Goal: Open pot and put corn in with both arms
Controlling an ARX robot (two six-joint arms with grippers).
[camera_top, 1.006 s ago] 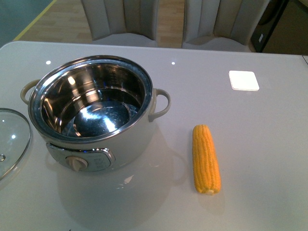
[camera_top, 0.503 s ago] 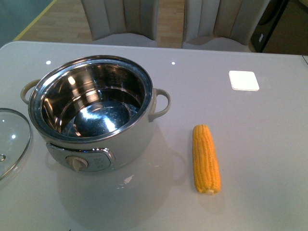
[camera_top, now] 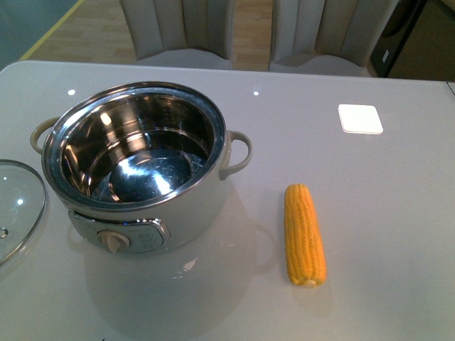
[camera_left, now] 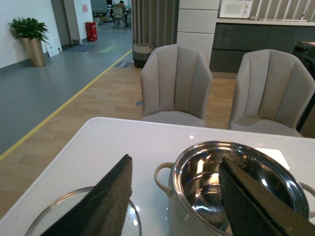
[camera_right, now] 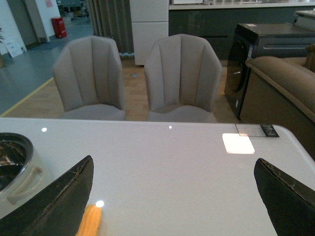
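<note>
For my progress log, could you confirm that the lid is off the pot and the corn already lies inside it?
Not quite: the lid is off the pot, but the corn lies on the table beside it; the front view shows this.

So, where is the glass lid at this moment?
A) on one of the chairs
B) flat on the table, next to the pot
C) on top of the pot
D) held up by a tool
B: the glass lid lies on the table beside the pot, whose steel bowl is uncovered.

Pot [camera_top: 197, 207] mouth uncovered; corn [camera_top: 305, 235] lies apart, unobstructed.
</note>
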